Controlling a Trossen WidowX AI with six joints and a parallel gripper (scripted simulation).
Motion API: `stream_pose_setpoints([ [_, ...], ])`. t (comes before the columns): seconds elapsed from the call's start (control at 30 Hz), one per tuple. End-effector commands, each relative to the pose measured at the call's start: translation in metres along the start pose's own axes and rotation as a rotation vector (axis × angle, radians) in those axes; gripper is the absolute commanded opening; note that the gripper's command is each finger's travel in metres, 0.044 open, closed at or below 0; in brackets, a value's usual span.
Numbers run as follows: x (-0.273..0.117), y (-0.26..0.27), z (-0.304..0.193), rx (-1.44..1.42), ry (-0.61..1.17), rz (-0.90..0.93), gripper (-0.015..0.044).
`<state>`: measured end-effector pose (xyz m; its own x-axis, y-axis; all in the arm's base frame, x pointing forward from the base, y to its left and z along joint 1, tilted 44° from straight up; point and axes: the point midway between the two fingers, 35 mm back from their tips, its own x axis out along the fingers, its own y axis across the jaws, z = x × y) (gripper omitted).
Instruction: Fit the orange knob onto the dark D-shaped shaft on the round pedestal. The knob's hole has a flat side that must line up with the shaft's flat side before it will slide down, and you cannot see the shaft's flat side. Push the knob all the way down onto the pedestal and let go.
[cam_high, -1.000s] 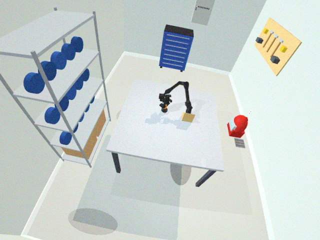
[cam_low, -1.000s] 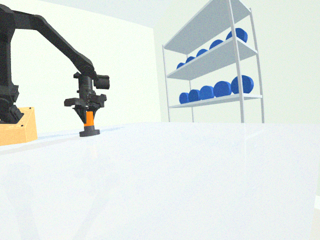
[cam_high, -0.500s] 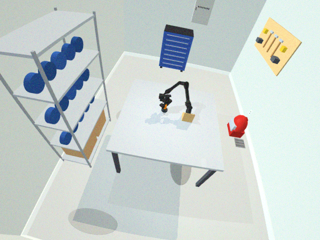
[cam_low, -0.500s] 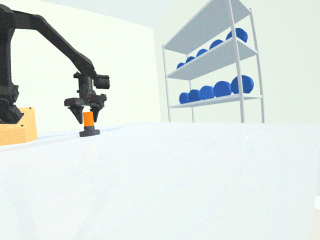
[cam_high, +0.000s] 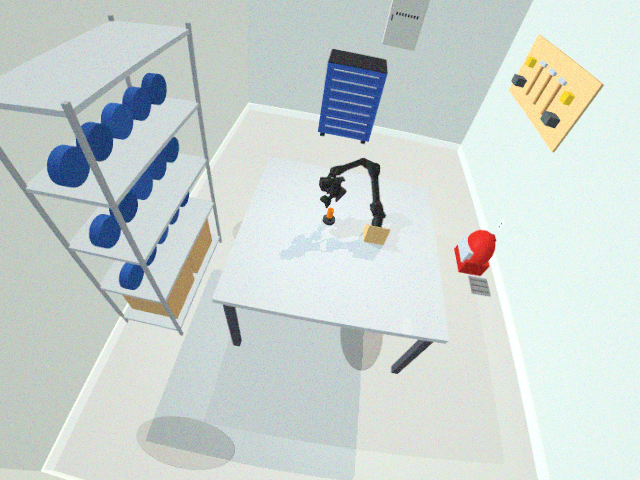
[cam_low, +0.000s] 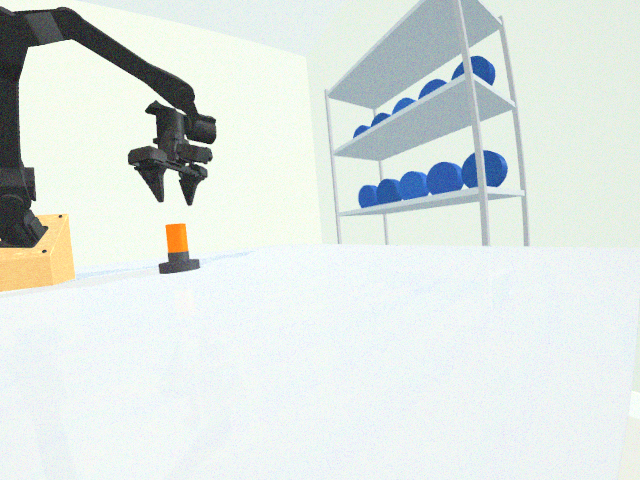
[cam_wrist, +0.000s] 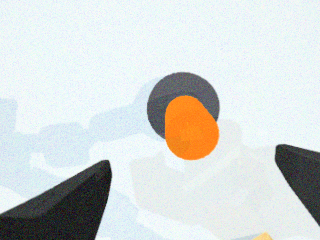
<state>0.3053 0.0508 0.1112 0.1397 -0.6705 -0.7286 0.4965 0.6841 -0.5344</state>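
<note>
The orange knob stands upright on the dark round pedestal on the white table. The knob's bottom sits down on the pedestal's raised collar, and the shaft is hidden inside it. My gripper hangs open above the knob, clear of it. In the wrist view both dark fingers show at the lower corners, wide apart, with nothing between them.
The arm's tan base block stands on the table to the right of the pedestal. A metal shelf with blue discs, a blue drawer cabinet and a red machine stand off the table.
</note>
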Motion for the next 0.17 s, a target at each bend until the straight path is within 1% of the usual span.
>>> stream_pose_setpoints([
  [0.0,-0.0022,-0.0016,-0.0007,0.004,0.015,-0.012,0.0440],
  [0.13,-0.0022,-0.0016,-0.0007,0.004,0.015,-0.012,0.0440],
])
